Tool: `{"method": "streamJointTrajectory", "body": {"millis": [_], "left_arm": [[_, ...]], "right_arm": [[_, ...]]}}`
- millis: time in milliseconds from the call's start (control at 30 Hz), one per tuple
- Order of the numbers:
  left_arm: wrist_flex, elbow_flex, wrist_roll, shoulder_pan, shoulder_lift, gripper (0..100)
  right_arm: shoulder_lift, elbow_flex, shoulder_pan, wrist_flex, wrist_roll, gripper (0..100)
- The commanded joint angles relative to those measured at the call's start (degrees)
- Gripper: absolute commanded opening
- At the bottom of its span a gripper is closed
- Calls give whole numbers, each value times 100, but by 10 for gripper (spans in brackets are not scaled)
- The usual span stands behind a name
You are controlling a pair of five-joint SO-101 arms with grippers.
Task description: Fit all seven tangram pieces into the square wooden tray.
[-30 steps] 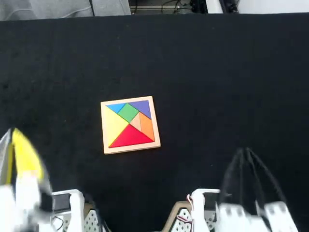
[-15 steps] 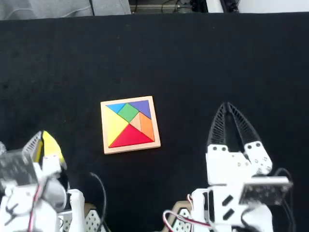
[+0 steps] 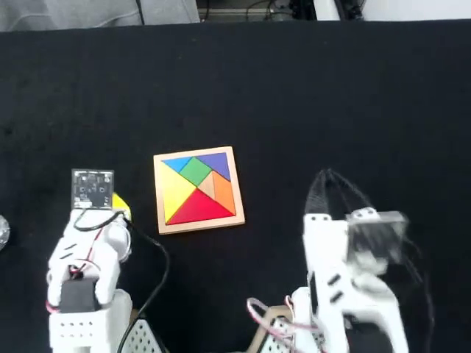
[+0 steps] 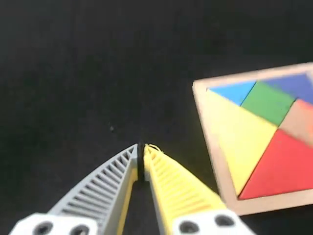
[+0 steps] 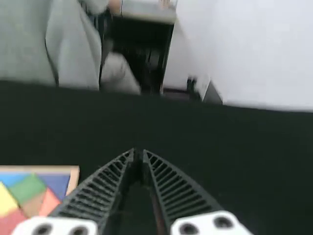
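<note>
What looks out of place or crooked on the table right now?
Nothing stands out. All seven tangram pieces lie flat inside the wooden tray, which sits slightly turned on the table. The left gripper and right gripper are shut, empty and clear of it.

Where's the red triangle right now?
High view: the red triangle lies in the tray along its near edge, beside the yellow triangle and orange piece.

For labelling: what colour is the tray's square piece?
The square piece is green; high view best.
</note>
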Motion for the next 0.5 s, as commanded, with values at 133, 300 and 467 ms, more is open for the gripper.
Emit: {"method": "streamJointTrajectory", "body": {"millis": [133,300,467], "left_arm": [[-273,910,35,75,-352,34],[-202,919,44,75,-299,30],[1143,919,44,127,-316,33]], "right_arm": [[-479,2642,53,-554,-299,15],[-479,3433,53,-721,-1116,15],[-470,3433,53,97,-1204,15]]}}
